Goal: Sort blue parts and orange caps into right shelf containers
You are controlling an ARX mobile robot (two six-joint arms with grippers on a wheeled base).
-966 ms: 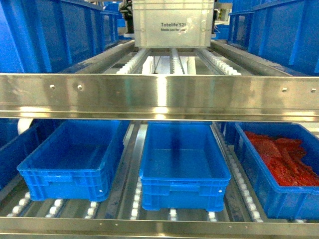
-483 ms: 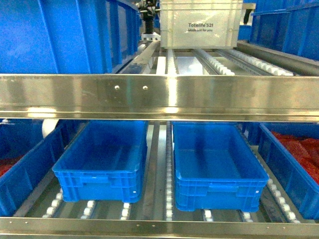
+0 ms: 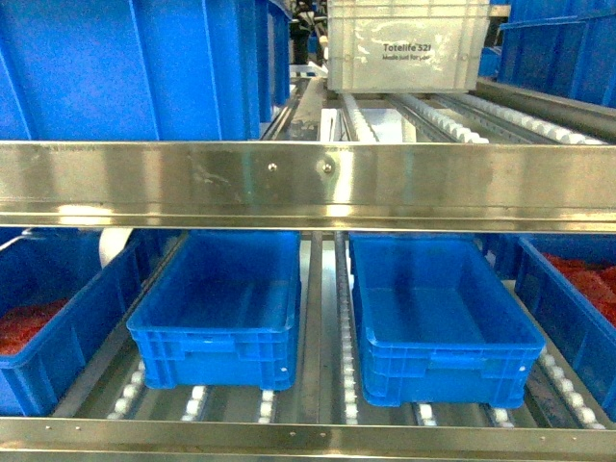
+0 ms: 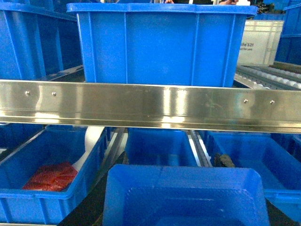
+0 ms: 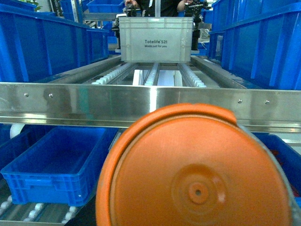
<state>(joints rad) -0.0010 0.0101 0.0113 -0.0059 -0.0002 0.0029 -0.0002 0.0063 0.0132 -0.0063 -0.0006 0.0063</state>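
Crates of bright blue fill the rack in the head view: two shallow ones, left (image 3: 214, 306) and right (image 3: 441, 313), sit side by side on the lower roller lane, with a red-filled crate (image 3: 46, 322) at the far left and another (image 3: 577, 308) at the far right. A wide steel rail (image 3: 308, 185) crosses in front of the lanes, above it a tall blue crate (image 3: 135, 67) and a grey tote (image 3: 409, 43) on rollers; neither gripper appears here. From the left wrist camera, a blue part (image 4: 186, 197) fills the lower foreground, blocking the lane behind; whether the jaws clench it cannot be told. From the right wrist camera, an orange cap (image 5: 195, 169) covers most of the lower frame in front of the rail, and the jaws' state cannot be told there either.
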